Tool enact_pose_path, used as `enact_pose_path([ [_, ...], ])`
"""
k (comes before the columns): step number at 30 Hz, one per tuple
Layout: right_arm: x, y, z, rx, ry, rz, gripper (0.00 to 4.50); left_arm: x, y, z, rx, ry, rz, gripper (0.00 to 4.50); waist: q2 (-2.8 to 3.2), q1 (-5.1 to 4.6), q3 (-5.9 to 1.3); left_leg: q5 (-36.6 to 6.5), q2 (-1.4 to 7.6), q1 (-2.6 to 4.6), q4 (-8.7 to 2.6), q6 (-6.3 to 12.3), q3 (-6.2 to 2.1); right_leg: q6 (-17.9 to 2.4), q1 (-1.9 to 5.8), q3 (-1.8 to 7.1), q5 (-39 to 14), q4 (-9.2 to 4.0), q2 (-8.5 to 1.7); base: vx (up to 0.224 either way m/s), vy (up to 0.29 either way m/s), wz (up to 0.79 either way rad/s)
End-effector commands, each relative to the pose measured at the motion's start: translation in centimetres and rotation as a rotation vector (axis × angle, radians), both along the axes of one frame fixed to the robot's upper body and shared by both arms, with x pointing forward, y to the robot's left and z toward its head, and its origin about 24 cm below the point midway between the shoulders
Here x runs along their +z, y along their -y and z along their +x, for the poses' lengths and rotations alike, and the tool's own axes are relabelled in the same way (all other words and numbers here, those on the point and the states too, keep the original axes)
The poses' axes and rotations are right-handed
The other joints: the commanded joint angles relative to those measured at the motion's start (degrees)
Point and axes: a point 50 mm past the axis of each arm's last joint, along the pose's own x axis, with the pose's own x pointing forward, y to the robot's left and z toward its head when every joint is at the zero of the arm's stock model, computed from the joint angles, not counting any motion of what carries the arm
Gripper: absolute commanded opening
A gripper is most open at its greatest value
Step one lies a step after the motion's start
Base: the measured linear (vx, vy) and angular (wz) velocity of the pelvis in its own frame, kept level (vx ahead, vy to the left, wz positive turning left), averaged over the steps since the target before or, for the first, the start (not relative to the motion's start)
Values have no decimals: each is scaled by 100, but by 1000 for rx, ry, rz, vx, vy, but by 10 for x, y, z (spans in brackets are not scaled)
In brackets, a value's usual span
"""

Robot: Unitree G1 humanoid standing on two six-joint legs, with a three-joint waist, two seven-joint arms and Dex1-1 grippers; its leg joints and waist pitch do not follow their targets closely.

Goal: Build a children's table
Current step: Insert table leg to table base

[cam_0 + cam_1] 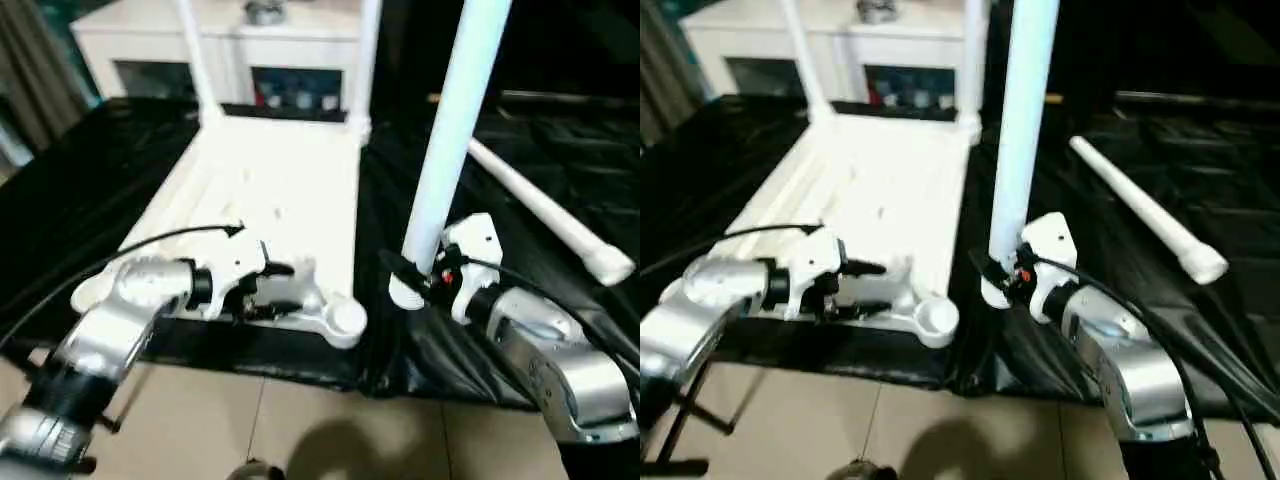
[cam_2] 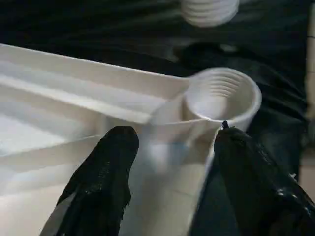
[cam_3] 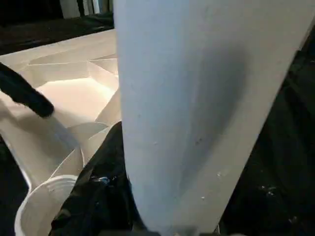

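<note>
Lying underside up on a black sheet [image 1: 80,190], the white tabletop [image 1: 270,190] fills the centre-left of the head view, its ribs running toward the top of the frame; behind it, at the top left, stands a white glass-door cabinet [image 1: 230,60]; two legs already stand upright in the far corner sockets, the far-left leg [image 1: 195,55] and the far-right leg [image 1: 366,60] both running out of the top edge. At the lower left, the left gripper [image 1: 262,290] reaches in over the tabletop's near edge; in the left wrist view its two black fingers [image 2: 106,177] stand apart on either side of a rib of the near edge, just short of the near-right corner socket [image 2: 221,96], whose threaded bore sits empty; whether the pads press the plastic I cannot tell. Right of centre, the right gripper [image 1: 412,275] is clamped around the bottom end of a third leg [image 1: 450,130], held nearly upright and leaning toward the top right; its base hangs over the black sheet just beside that empty socket [image 1: 345,318], not in it. At the right edge, the fourth leg [image 1: 550,215] lies slantwise on the sheet, well apart from the tabletop.
</note>
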Motion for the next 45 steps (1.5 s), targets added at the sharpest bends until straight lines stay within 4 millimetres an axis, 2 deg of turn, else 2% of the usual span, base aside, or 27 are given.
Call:
enact_pose_path([
  [1,5,0,2,11,19,-3,188,-4,1,0,-66,-28,40,297,16,-30,-370,-2865,270,236,-538,-627,-274,-784,64,200,-2363,-497,-367,0,0,0],
  [2,5,0,3,11,11,1,188,-4,2,-1,-91,-49,37,297,16,-30,-370,-2865,270,236,-538,-627,-274,-784,64,200,-2363,-497,-367,0,0,0],
  [4,5,0,3,14,6,2,188,-3,5,-2,-151,-96,12,297,35,-35,-376,-2816,270,255,-515,-585,-247,-950,58,209,-2207,-490,-378,0,0,0],
  [8,4,0,3,19,4,0,188,-7,3,2,-163,-94,49,297,28,-26,-386,-2685,266,257,-485,-509,-227,-1000,62,213,-2157,-489,-376,0,0,0],
  [10,4,-1,3,23,3,5,188,-10,2,7,-143,-78,66,297,17,-17,-400,-2487,262,241,-473,-455,-214,-1023,82,211,-1996,-477,-365,0,0,0],
  [11,4,-2,3,24,3,7,188,-11,1,9,-136,-77,66,297,31,-3,-404,-2413,271,240,-479,-447,-213,-1053,85,208,-1877,-462,-359,0,0,0],
  [12,4,-2,3,25,3,7,188,-11,1,10,-131,-77,65,269,34,4,-408,-2398,279,244,-481,-453,-215,-1075,89,207,-1814,-448,-362,0,0,0],
  [15,3,-5,3,33,0,11,188,-12,-3,14,-117,-95,69,262,39,6,-405,-2422,280,251,-483,-455,-208,-1174,92,200,-1719,-440,-359,0,0,0],
  [16,3,-5,3,34,0,12,188,-13,-5,15,-115,-101,70,256,38,6,-399,-2461,281,254,-484,-460,-208,-1177,89,202,-1762,-444,-362,0,0,0],
  [17,3,-5,4,29,0,9,188,-13,-7,15,-114,-123,68,234,63,2,-390,-2573,284,267,-491,-491,-211,-1181,77,202,-1851,-458,-363,0,0,0],
  [18,2,-5,4,25,0,8,188,-13,-8,15,-114,-140,66,222,56,6,-390,-2632,282,273,-489,-506,-216,-1184,79,202,-1930,-459,-371,0,0,0],
  [20,2,-5,5,21,-1,10,188,-14,-11,15,-112,-158,59,208,53,7,-380,-2659,285,273,-491,-508,-220,-1170,74,206,-2010,-468,-378,0,0,0],
  [21,2,-5,5,20,-3,14,188,-14,-12,15,-108,-166,56,208,72,11,-383,-2683,287,279,-491,-520,-225,-1158,72,205,-2053,-470,-383,0,0,0],
  [23,2,-6,5,21,-11,22,188,-14,-14,15,-96,-180,44,177,67,6,-383,-2709,285,281,-491,-527,-221,-1159,66,206,-2046,-472,-376,0,0,0],
  [26,2,-7,4,28,-20,28,188,-16,-17,15,-99,-213,36,168,70,11,-389,-2702,293,279,-501,-538,-228,-1191,74,207,-1953,-460,-378,0,0,0],
  [28,2,-7,4,28,-19,28,188,-16,-18,15,-99,-216,39,140,69,12,-386,-2720,296,282,-503,-544,-226,-1205,70,208,-1933,-458,-381,0,0,0],
  [32,2,-10,5,41,-16,31,188,-20,-19,16,-94,-222,49,119,72,11,-388,-2707,287,280,-498,-539,-223,-1209,74,208,-1929,-456,-381,0,0,0],
  [33,2,-10,5,41,-15,31,188,-20,-20,16,-94,-224,50,107,58,17,-387,-2694,294,280,-499,-532,-227,-1213,76,209,-1941,-455,-392,0,0,0],
  [38,3,-10,7,40,-10,32,188,-22,-21,17,-89,-228,58,49,73,14,-381,-2751,301,289,-507,-567,-231,-1206,67,211,-1968,-460,-391,0,0,0],
  [45,6,-10,8,44,-2,36,188,-21,-18,19,-74,-209,57,16,76,-9,-390,-2665,298,267,-511,-542,-224,-1257,90,211,-1767,-445,-387,0,0,0],
])
